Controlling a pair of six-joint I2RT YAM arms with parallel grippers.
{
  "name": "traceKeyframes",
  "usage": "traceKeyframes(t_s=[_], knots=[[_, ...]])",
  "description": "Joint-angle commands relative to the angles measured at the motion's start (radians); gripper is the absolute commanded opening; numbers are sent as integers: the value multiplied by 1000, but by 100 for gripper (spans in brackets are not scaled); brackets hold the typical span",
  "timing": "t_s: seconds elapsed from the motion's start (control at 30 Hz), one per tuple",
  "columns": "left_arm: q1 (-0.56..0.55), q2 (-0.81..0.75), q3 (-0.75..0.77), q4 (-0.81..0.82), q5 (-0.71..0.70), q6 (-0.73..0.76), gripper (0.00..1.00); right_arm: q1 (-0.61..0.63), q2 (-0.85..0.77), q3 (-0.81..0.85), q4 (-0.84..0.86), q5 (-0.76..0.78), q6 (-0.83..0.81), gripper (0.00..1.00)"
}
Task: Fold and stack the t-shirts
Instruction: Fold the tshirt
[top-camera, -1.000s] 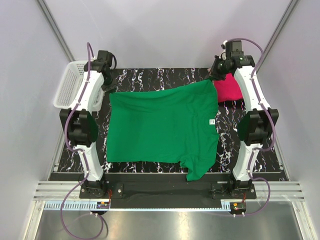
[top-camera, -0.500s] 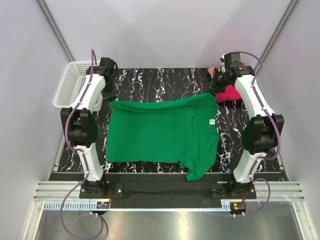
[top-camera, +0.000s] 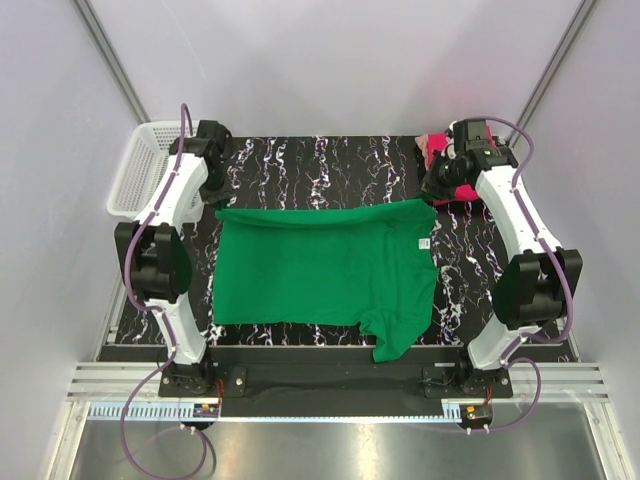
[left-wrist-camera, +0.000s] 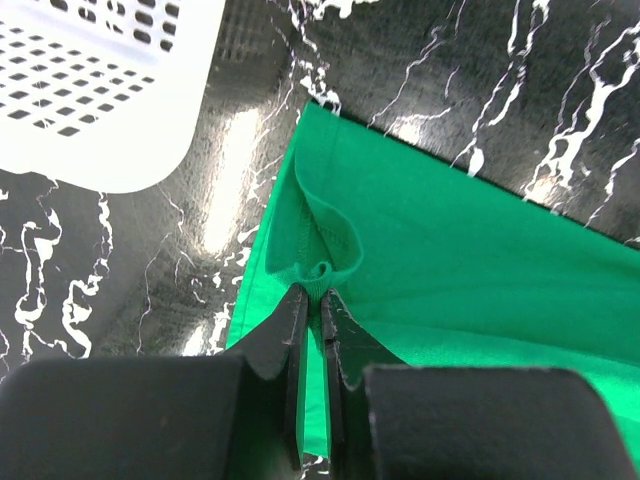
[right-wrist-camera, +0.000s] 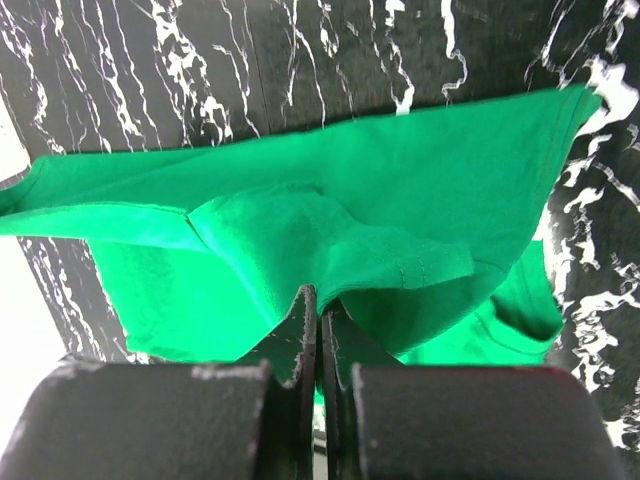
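The green t-shirt (top-camera: 320, 265) lies spread on the black marbled table (top-camera: 330, 165), its white neck label (top-camera: 422, 242) at the right and one sleeve hanging over the near edge. My left gripper (top-camera: 218, 202) is shut on the shirt's far left corner, and a bunch of green cloth (left-wrist-camera: 450, 260) shows pinched in the left gripper (left-wrist-camera: 312, 295). My right gripper (top-camera: 432, 193) is shut on the far right corner, where the lifted fold of shirt (right-wrist-camera: 400, 200) hangs from the right gripper (right-wrist-camera: 319, 300). The pink t-shirt (top-camera: 436, 146) lies at the back right, mostly hidden behind the right arm.
A white mesh basket (top-camera: 140, 165) stands on the table's back left corner, close to the left arm; its rim (left-wrist-camera: 90, 90) fills the upper left of the left wrist view. Grey walls close in the sides and back.
Both grippers have drawn the green shirt's far edge toward the near side, so the spread cloth looks shorter front to back. The right arm's elbow has swung outward.
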Motion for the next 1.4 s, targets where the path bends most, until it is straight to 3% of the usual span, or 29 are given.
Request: traceKeyframes(t_s=[0.0,0.47,0.83,1.0,1.37], knots=[[0,-50,-11,-2,13,28,0,10,-57,-38,4,-33,20,0],[-4,-84,-46,-40,212,-42,0,8,-54,-53,-13,-88,80,0],[-12,-96,-119,-54,186,-48,0,18,-77,-143,-22,-108,101,0],[-12,-109,-120,-69,101,-56,0,18,-120,-222,-24,-81,112,0],[-12,-93,-160,-66,97,-171,0,16,-109,-278,-15,-47,138,0]])
